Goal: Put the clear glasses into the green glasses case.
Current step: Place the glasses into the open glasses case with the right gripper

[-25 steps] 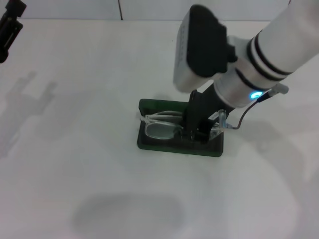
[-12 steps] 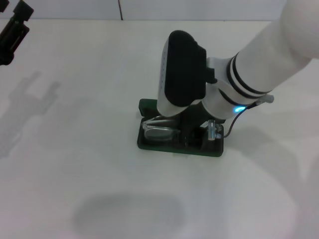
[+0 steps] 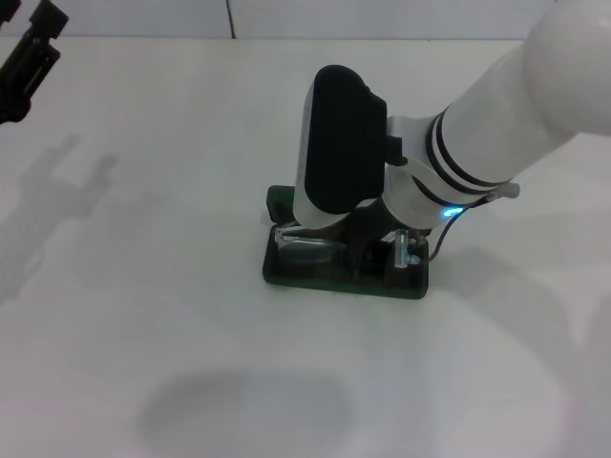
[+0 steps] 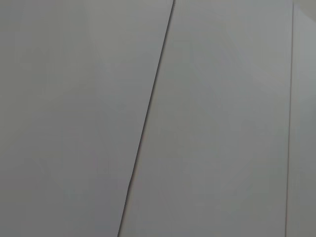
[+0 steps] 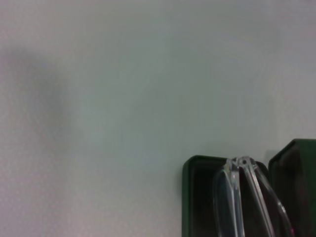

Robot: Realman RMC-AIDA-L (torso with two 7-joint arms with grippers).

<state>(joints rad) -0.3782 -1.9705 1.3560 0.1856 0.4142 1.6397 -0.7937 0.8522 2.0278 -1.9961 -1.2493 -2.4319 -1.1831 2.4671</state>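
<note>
- The transparent, colourless plastic glasses (image 3: 307,246) are seen in the tray of the open dark green hard case (image 3: 286,272), on the white bench (image 3: 143,315).
- The right claw (image 3: 368,250) is lowered into the case over the glasses' bridge — whether it is spread or pinching the frame cannot be told.
- The left claw (image 3: 24,59) is parked at the far left; it is open.
- The glasses are judged light, slippery and easily scratched — best held at the bridge, not the lenses.
</note>
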